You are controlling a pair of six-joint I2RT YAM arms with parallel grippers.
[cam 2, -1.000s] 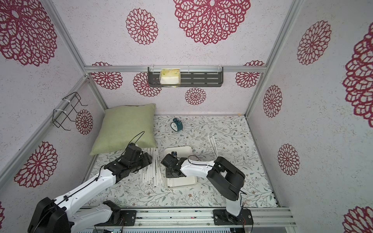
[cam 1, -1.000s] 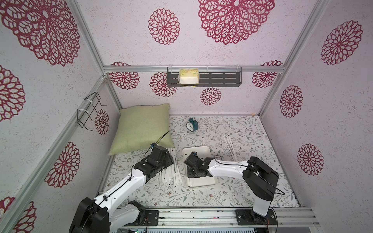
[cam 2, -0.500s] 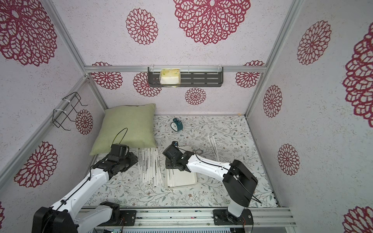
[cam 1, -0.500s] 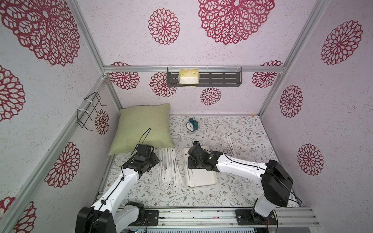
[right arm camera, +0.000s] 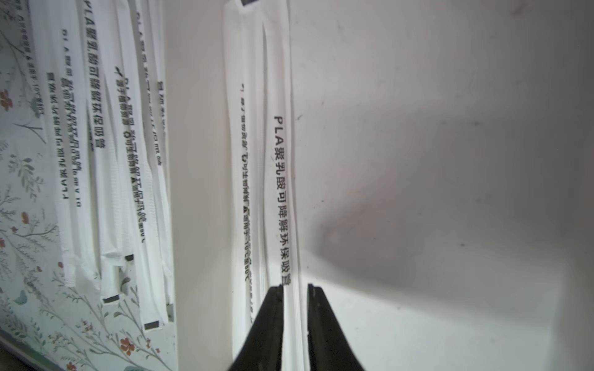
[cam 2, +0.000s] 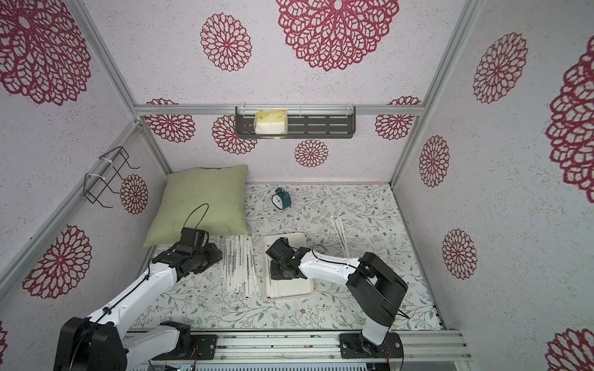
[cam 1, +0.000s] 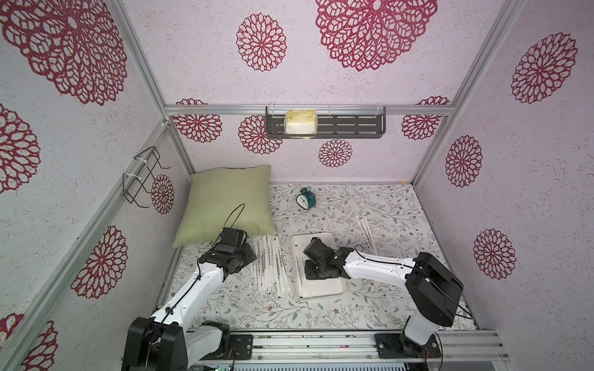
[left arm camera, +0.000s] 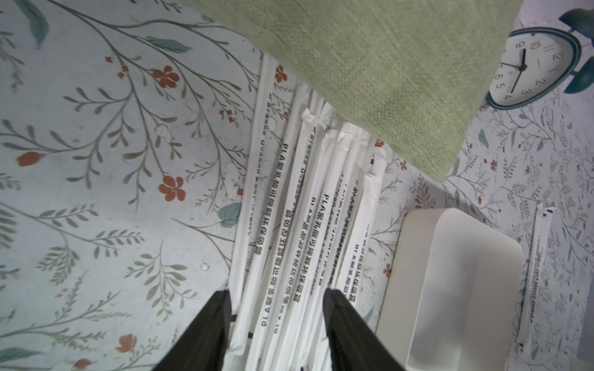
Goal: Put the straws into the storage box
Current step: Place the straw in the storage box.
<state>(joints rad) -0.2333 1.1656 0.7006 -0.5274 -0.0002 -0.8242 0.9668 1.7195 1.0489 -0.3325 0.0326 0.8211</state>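
Several white paper-wrapped straws (cam 1: 270,263) (cam 2: 239,266) lie side by side on the floral table, left of the storage box (cam 1: 324,236) (cam 2: 294,236), a shallow white tray. My left gripper (left arm camera: 276,295) (cam 1: 247,255) is open low over this pile near the pillow, with several straws (left arm camera: 299,225) lying between its fingers. My right gripper (right arm camera: 295,289) (cam 1: 313,273) is over the box (right arm camera: 418,160), closing on a straw (right arm camera: 281,192) that lies along the left side of the box beside others. A few more straws (cam 1: 366,233) lie on the table right of the box.
A green pillow (cam 1: 228,199) (left arm camera: 385,80) covers the far ends of the pile at the back left. A teal alarm clock (cam 1: 305,199) stands behind the box. A dark wall shelf (cam 1: 353,127) holds a yellowish pack (cam 1: 300,122). A wire rack (cam 1: 141,176) hangs on the left wall.
The left gripper pulled left off the straw pile, then edged back to its left side. The right gripper went toward the far end of the box, then came back to its middle.
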